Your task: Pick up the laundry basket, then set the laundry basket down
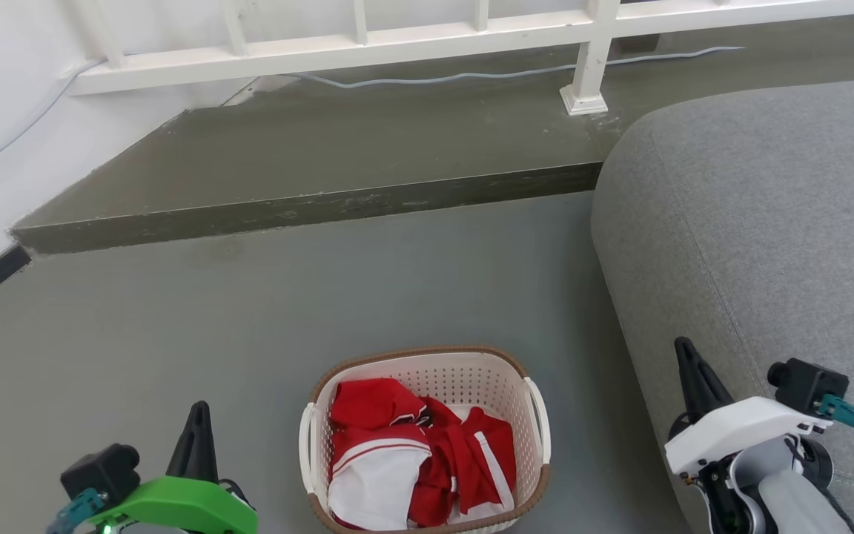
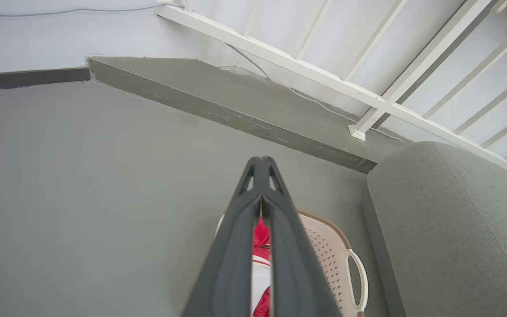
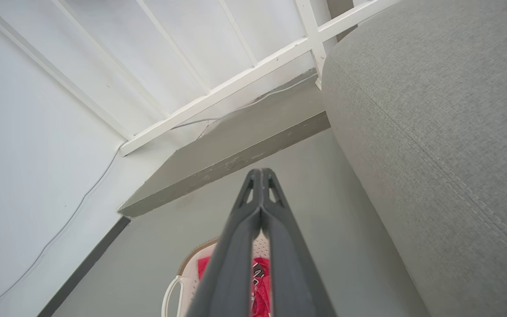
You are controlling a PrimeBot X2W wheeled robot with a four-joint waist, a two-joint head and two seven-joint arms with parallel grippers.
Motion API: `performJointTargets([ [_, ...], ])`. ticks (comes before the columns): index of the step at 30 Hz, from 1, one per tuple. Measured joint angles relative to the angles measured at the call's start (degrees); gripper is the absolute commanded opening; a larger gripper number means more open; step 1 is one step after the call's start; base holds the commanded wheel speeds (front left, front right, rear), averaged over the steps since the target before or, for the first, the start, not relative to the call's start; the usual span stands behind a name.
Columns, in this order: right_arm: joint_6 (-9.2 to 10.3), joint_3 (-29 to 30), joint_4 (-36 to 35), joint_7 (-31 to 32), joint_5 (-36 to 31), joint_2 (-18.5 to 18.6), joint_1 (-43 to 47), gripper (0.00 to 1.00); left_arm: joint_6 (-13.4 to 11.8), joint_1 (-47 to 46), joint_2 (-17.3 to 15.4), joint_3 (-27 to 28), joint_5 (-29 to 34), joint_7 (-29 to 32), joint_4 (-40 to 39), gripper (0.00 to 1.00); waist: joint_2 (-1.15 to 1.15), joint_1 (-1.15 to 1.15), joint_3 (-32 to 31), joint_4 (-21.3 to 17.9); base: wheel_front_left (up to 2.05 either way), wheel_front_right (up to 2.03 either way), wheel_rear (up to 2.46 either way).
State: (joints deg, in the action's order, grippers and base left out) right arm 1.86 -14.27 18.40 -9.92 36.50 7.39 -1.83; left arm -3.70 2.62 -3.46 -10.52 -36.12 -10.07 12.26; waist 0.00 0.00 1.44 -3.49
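state: left gripper (image 1: 199, 412) and right gripper (image 1: 687, 354) both clenched, holding nothing | basket: laundry basket (image 1: 464, 377) stands on floor (image 1: 138, 334) between them, long axis running side to side, side handles (image 1: 543, 415) facing the grippers | nearer: left, i judge | room: sofa (image 1: 753, 222) close on right, open floor left, step (image 1: 286, 211) well ahead

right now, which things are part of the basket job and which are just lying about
For the job: cream-white perforated plastic laundry basket with brown rim; left gripper; right gripper, both shut.
Just around: red and white clothes inside it; grey fabric sofa; white railing; grey cable; raised grey step.
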Motion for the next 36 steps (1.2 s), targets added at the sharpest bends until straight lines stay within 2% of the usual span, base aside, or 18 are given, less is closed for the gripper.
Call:
performJointTargets([
  [36, -4.32, 9.8, -1.0, 7.1, 27.9, -1.8, -0.1, 0.0, 4.8, -1.7, 0.0, 6.1, -28.4, 7.1, 1.4, 0.0, 0.0, 0.0, -0.6, 1.7, 0.0, 0.0, 0.0],
])
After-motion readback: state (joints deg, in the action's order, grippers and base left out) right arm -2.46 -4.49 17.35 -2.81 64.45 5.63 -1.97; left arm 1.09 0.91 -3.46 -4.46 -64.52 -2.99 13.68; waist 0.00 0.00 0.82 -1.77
